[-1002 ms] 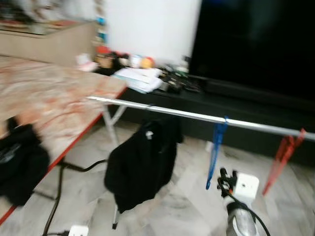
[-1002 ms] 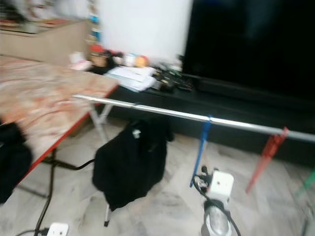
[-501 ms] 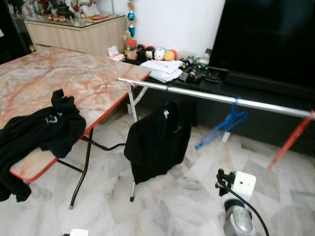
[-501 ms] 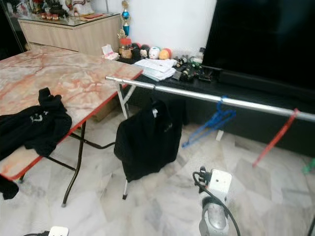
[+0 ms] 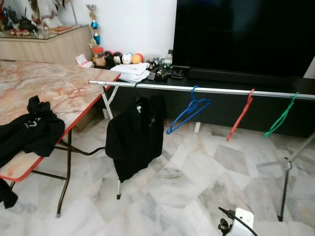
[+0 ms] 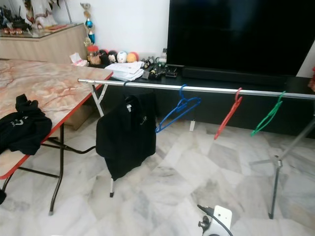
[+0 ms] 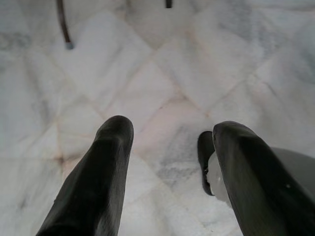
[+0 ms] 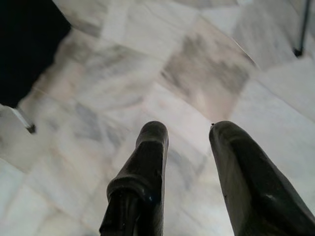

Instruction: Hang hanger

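A silver clothes rail (image 5: 221,91) runs across the room in front of the TV console. On it hang a black garment (image 5: 135,140) on a hanger at the left end, then a blue hanger (image 5: 188,110), a red hanger (image 5: 240,115) and a green hanger (image 5: 280,117), all three bare. Another black garment (image 5: 27,130) lies crumpled on the marble-topped table (image 5: 74,88). Both arms hang low over the floor. My left gripper (image 7: 172,130) is open with nothing between its fingers. My right gripper (image 8: 188,130) is open too; its wrist (image 5: 238,223) shows at the bottom edge.
A large black TV (image 5: 241,34) stands on a low black console (image 5: 162,73) cluttered with papers and small items. The rail's tripod leg (image 5: 284,182) stands at the right. A wooden sideboard (image 5: 44,46) is at the back left. Marble floor (image 5: 197,182) lies open before the rail.
The camera has swung and pulled back: the whole rail with the green hanger and its right stand has come into view. My right wrist sits lower in the picture.
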You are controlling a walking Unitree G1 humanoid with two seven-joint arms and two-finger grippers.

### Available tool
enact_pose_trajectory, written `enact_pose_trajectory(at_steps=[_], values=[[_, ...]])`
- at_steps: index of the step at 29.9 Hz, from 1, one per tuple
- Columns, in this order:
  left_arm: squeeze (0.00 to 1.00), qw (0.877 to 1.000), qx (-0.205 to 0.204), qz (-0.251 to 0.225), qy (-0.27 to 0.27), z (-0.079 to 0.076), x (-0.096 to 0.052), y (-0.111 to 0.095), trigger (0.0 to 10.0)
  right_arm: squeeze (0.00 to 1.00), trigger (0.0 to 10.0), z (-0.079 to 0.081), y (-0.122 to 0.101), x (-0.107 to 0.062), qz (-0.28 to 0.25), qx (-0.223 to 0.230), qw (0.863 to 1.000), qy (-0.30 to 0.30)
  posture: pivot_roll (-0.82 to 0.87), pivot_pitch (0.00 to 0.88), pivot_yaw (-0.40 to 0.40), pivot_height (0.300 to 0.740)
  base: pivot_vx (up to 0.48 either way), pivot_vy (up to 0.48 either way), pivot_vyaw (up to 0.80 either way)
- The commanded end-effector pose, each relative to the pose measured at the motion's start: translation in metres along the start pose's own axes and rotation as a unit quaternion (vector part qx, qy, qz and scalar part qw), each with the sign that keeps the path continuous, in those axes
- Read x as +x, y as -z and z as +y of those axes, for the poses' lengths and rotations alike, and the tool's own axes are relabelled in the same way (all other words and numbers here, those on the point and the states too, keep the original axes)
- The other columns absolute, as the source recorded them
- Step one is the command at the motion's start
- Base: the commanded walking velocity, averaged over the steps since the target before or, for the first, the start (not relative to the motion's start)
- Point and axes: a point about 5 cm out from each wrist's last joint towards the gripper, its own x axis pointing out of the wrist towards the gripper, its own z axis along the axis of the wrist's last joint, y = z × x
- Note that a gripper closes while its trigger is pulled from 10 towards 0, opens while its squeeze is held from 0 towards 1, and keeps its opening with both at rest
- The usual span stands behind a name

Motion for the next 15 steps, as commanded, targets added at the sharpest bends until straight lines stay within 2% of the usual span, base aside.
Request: enact_pose_trajectory(at_steps=[1, 3, 7, 10, 12, 15], values=[[0.0, 1.0, -0.011, 0.002, -0.004, 0.001, 0.001, -0.002, 10.0, 0.0, 10.0, -0.003, 0.011, -0.002, 0.024, -0.023, 0.999, 0.001, 0.09, 0.0, -0.008, 0.74, 0.0, 0.0, -0.8], [0.0, 1.0, -0.013, 0.003, -0.006, 0.002, 0.001, -0.002, 10.0, 0.0, 10.0, -0.004, 0.015, -0.003, 0.032, -0.035, 0.999, 0.001, 0.09, 0.0, -0.009, 0.74, 0.0, 0.0, -0.79], [0.0, 1.0, -0.017, 0.009, -0.014, 0.004, 0.001, -0.001, 10.0, 0.0, 10.0, -0.009, 0.022, -0.005, 0.041, -0.03, 0.999, 0.01, 0.09, 0.0, -0.003, 0.74, 0.0, 0.0, -0.79], [0.0, 1.0, -0.001, 0.01, -0.022, 0.006, 0.002, -0.002, 10.0, 0.0, 10.0, -0.011, 0.024, -0.006, 0.048, -0.035, 0.998, 0.011, 0.09, 0.0, -0.001, 0.74, 0.0, 0.0, -0.79], [0.0, 1.0, 0.013, 0.01, -0.023, 0.007, 0.002, -0.003, 10.0, 0.0, 10.0, -0.011, 0.026, -0.006, 0.053, -0.043, 0.998, 0.009, 0.09, 0.0, 0.004, 0.74, 0.0, -0.48, -0.79], [0.0, 1.0, 0.011, 0.011, -0.022, 0.008, 0.002, -0.004, 10.0, 0.0, 10.0, -0.01, 0.027, -0.006, 0.053, -0.041, 0.998, 0.007, 0.09, 0.0, 0.01, 0.74, 0.0, -0.48, -0.79]])
